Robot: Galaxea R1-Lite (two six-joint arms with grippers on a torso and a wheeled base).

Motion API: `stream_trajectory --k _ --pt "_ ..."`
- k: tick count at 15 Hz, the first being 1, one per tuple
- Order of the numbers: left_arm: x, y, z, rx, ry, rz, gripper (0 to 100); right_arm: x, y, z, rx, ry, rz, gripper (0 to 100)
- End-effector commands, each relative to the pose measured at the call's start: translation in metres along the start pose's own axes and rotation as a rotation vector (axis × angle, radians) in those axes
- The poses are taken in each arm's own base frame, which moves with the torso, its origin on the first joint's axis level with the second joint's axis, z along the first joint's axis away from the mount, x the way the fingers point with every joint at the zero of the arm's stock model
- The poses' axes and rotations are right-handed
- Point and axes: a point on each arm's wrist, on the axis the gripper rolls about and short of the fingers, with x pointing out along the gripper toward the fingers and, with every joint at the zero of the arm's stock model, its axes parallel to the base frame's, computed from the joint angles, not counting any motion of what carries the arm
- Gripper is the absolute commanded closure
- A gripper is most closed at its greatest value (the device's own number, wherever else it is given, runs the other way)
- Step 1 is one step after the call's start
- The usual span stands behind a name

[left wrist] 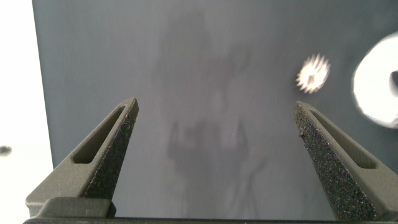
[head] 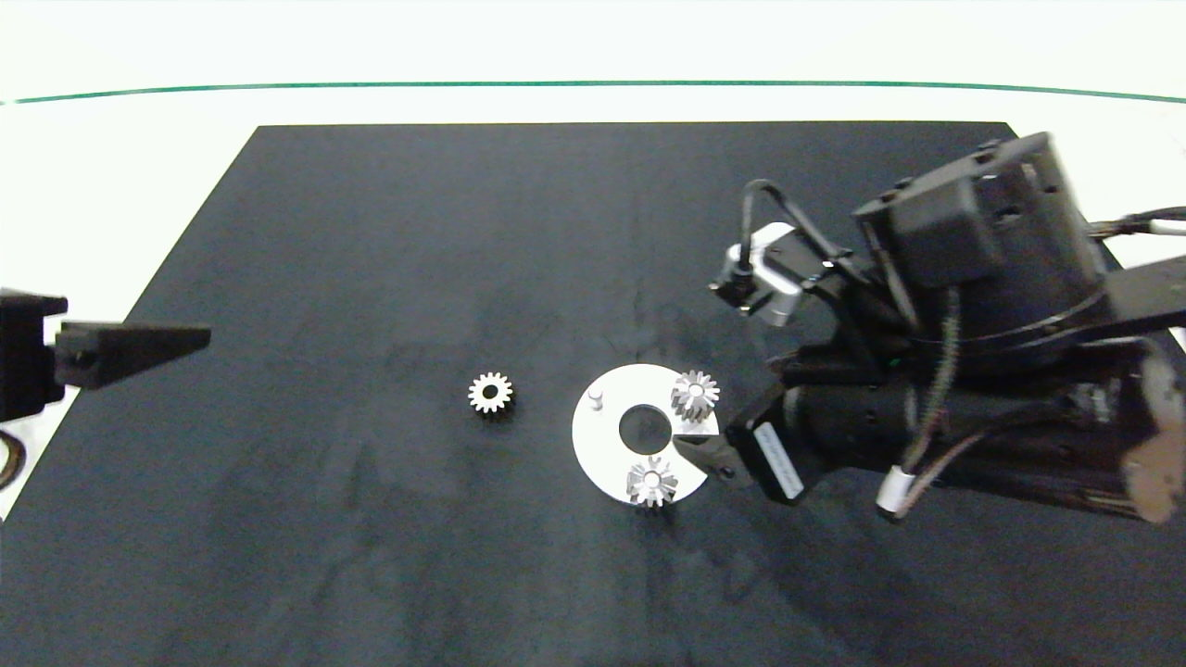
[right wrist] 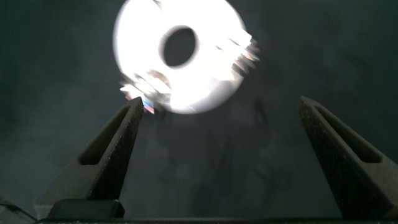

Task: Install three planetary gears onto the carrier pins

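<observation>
Two planetary gears (head: 694,394) (head: 651,482) were seated on carrier pins of the white disc (head: 602,445); the third pin (head: 595,399) stood bare. The third gear (head: 490,393) lay on the black mat (head: 371,232), left of the disc. The right gripper (right wrist: 221,134) was held open just right of the disc. The left gripper (left wrist: 214,127) was moving, open, at the mat's left edge

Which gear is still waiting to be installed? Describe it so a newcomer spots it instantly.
On the black mat, find the white disc near the middle. The loose gear lies flat on the mat beside it, toward the left arm's side. Unlike the two gears on the disc, it touches only mat.
</observation>
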Motion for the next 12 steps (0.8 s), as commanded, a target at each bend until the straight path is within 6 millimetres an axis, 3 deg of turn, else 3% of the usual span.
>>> stream_trajectory --k 1,4,8,12 --pt "0.019 -0.016 0.01 0.035 0.021 -0.102 0 -0.076 -0.041 -0.049 0.12 -0.068 -0.156 0" --pt "0.05 -0.035 -0.003 0.047 0.195 -0.183 0 -0.087 -0.058 -0.067 0.173 -0.061 -0.235 0" --pt "0.09 -0.073 -0.016 0.171 0.342 -0.205 0 -0.092 -0.081 -0.056 0.24 -0.086 -0.353 0" --pt "0.112 -0.104 -0.028 0.295 0.399 -0.295 0 -0.098 -0.09 -0.052 0.257 -0.106 -0.396 0"
